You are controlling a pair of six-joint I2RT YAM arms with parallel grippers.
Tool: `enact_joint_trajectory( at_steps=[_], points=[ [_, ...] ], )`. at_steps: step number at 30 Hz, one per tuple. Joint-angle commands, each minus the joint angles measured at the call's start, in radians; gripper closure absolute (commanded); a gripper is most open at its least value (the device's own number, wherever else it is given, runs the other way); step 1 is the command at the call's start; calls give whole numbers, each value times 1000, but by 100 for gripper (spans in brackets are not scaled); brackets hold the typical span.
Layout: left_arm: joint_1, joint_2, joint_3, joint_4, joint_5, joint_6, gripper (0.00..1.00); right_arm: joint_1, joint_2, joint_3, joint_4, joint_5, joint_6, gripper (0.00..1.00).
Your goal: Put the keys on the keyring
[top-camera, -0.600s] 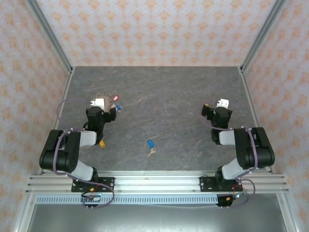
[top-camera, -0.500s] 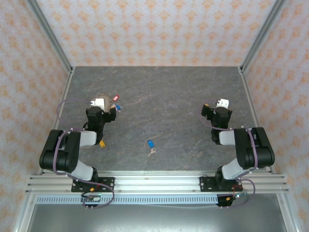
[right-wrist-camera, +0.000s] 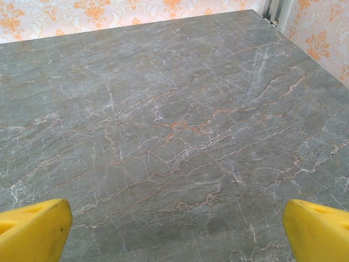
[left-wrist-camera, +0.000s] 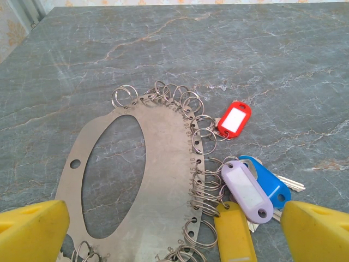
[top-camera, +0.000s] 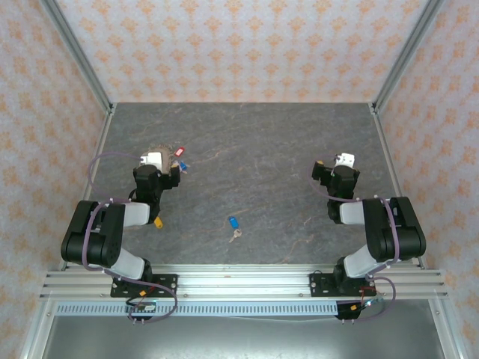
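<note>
surface (right-wrist-camera: 174, 109): grey marbled slab, with orange-patterned wallpaper (top-camera: 247, 45) round the back and sides
keyring (left-wrist-camera: 163, 164): flat metal plate with an oval hole, lying at the far left of the surface right in front of my left claw. Its right edge is packed with little split rings (left-wrist-camera: 203, 183)
tags by the ring: red tag (left-wrist-camera: 234, 120), lilac tag (left-wrist-camera: 246, 189), blue tag (left-wrist-camera: 271, 183) and yellow tag (left-wrist-camera: 234, 232) all crowd that right edge, touching the split rings. The lilac one overlaps the blue, and honestly can't tell which are properly threaded
loose key (top-camera: 233, 223): blue tag, out mid-surface between my two arms, well apart from the keyring
orange tag (top-camera: 158, 221): on the surface just beside my left forearm
in the way: from above, my own left wrist covers most of the keyring
left claw (left-wrist-camera: 174, 226): spread wide, gripping nothing, low over the plate's near end with one of the yellow fingers (left-wrist-camera: 32, 232) on either side
left arm (top-camera: 101, 232): folded, elbow back by the base, forearm reaching forward
right claw (right-wrist-camera: 175, 226): spread wide too, over bare surface on the right, well apart from every key
right arm (top-camera: 385, 224): same fold, mirrored
</note>
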Motion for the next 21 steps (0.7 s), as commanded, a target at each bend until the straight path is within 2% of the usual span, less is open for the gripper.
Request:
enact_joint_trajectory(
  at_steps=[1, 15, 19, 21],
  points=[
    [-2, -4, 19, 12, -19, -9, 0, -6, -3, 9, -4, -8, 0, 1],
    [-2, -5, 20, 12, -12, -9, 0, -8, -8, 10, -3, 10, 8, 1],
    [-1, -30, 24, -14, 8, 1, 0, -6, -87, 20, -91, -33, -11, 1],
    [-1, -67, 16, -27, 2, -7, 0, -6, -160, 45, -213, -19, 19, 1]
  ],
)
